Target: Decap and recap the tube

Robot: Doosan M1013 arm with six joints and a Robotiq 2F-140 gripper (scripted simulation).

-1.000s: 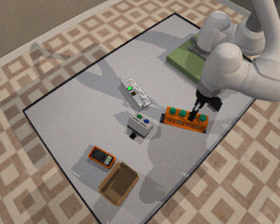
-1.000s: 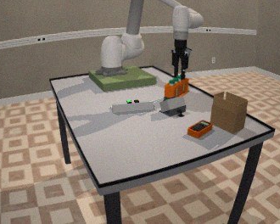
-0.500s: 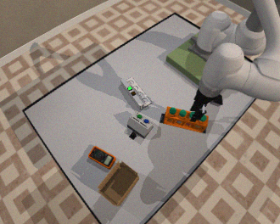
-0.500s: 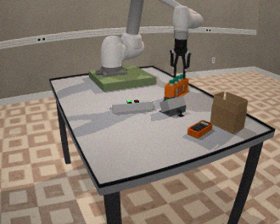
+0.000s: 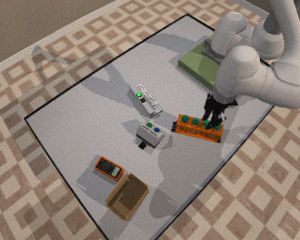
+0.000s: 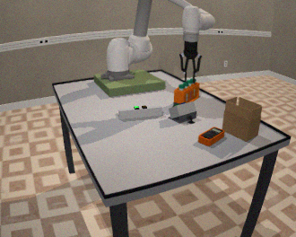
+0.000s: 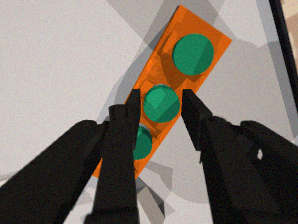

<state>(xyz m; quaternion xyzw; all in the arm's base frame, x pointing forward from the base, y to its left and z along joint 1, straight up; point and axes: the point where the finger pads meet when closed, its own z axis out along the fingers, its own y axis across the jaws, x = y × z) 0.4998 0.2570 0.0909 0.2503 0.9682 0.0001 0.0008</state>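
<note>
Green lamp [image 5: 138, 94] lit, all four caps on the orange tube rack [image 5: 190, 130]: you are checking tightness. Your gripper [image 7: 161, 112] straddles one cap [image 7: 161, 103], partly closed, gripping nothing.

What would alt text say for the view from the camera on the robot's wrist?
Two black fingers of the tool straddle a green cap in an orange holder on a grey table, gaps showing on both sides. Another cap sits beyond, and a third shows partly behind the left finger.
</note>
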